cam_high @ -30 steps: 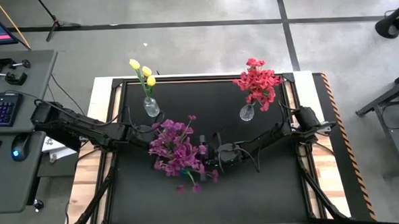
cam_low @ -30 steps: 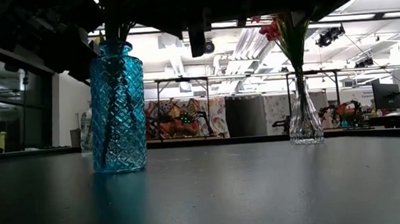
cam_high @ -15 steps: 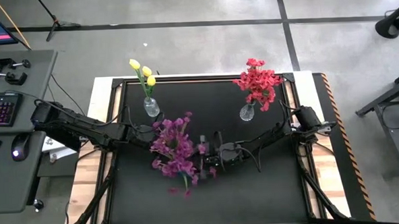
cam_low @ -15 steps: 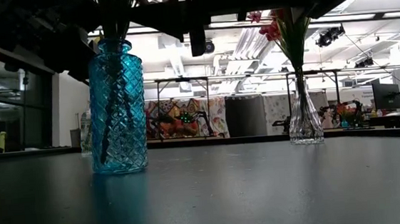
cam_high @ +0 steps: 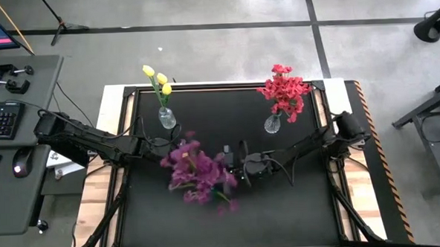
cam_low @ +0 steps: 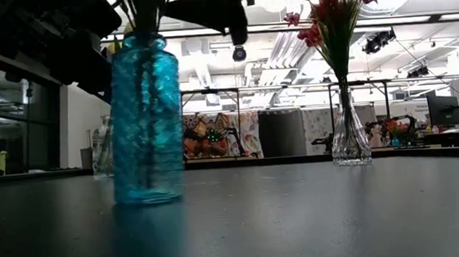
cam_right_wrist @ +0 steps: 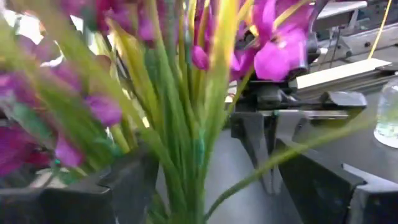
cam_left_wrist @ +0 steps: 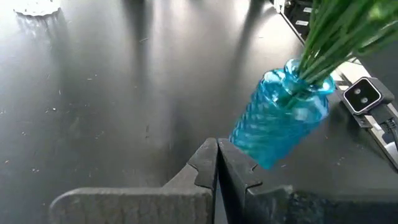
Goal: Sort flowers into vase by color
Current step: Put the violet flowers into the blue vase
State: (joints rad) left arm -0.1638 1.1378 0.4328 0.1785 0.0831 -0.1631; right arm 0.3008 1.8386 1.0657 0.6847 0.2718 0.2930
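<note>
Purple flowers (cam_high: 196,171): a full bunch near the middle of the black table (cam_high: 227,108), stems down in the blue vase (cam_low: 144,119) — long axis about upright, blooms fanning out over the neck.
Blue vase: patterned glass, standing on the table in the low view; the left wrist view shows it tilted, with green stems crowding its mouth.
Right gripper (cam_right_wrist: 205,186): reaches in from the right, fingers spread on either side of the purple stems; whether they touch the stems cannot be told.
Left gripper (cam_left_wrist: 216,163): just beside the blue vase, fingers pressed together and holding nothing.
Yellow flowers (cam_high: 157,78): upright in a small clear vase (cam_high: 166,118) at the far left.
Red flowers (cam_high: 283,89): upright in a second clear vase (cam_high: 273,123) at the far right — well apart from the purple bunch.
</note>
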